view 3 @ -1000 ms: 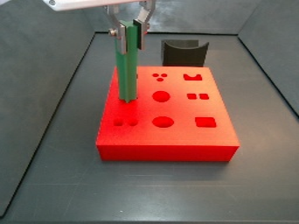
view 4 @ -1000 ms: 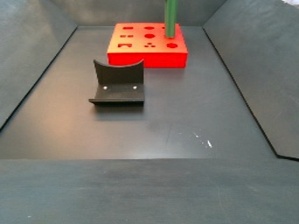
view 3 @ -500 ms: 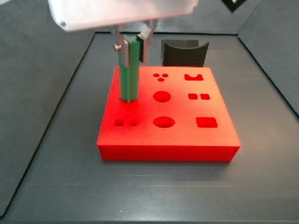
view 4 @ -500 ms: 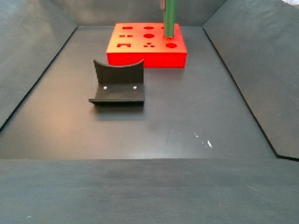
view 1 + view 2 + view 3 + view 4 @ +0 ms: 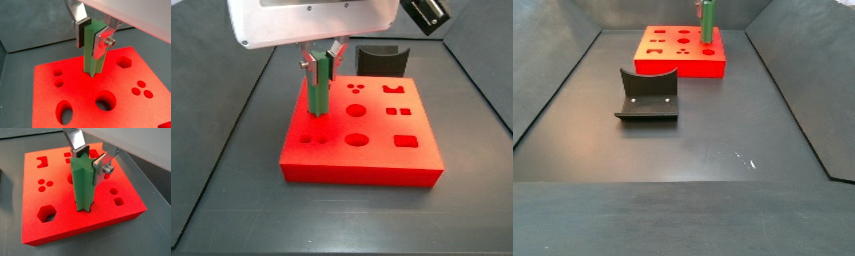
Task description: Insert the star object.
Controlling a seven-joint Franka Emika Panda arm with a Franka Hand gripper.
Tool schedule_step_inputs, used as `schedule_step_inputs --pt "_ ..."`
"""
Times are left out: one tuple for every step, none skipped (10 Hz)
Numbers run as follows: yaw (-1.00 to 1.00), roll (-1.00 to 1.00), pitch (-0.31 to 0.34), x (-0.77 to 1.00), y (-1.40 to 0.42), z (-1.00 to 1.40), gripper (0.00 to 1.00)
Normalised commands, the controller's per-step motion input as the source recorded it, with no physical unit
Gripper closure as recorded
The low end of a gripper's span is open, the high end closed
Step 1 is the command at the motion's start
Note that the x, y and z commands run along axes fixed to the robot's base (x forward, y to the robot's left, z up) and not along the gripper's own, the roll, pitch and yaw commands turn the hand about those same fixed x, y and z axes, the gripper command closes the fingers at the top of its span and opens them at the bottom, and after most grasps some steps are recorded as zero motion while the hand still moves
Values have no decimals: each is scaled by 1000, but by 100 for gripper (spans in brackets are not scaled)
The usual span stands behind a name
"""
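The star object (image 5: 92, 57) is a long bright green rod with a star-shaped cross-section, standing upright. My gripper (image 5: 91, 37) is shut on its upper part, one silver finger on each side; this shows in both wrist views (image 5: 89, 163). The rod's lower end sits in a hole of the red block (image 5: 47, 100), near the middle of the block's left edge in a side view (image 5: 315, 90). Only the rod's upper part shows above the block (image 5: 60, 223). In a side view the rod (image 5: 707, 22) stands at the block's right end (image 5: 667, 50).
The red block (image 5: 385, 160) has several other shaped holes, all open. The dark fixture (image 5: 381, 57) stands on the floor behind the block; it also shows apart from the block in a side view (image 5: 647, 95). Dark walls enclose the floor.
My gripper has come down with the green rod. The rod's lower end has sunk into the red block, so less of it shows above the surface.
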Motion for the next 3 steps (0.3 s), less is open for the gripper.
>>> schedule_step_inputs --pt "-77 84 9 -357 0 -914 100" --pt "-91 90 0 -89 0 -497 100" --pt "0 0 0 0 0 0 100"
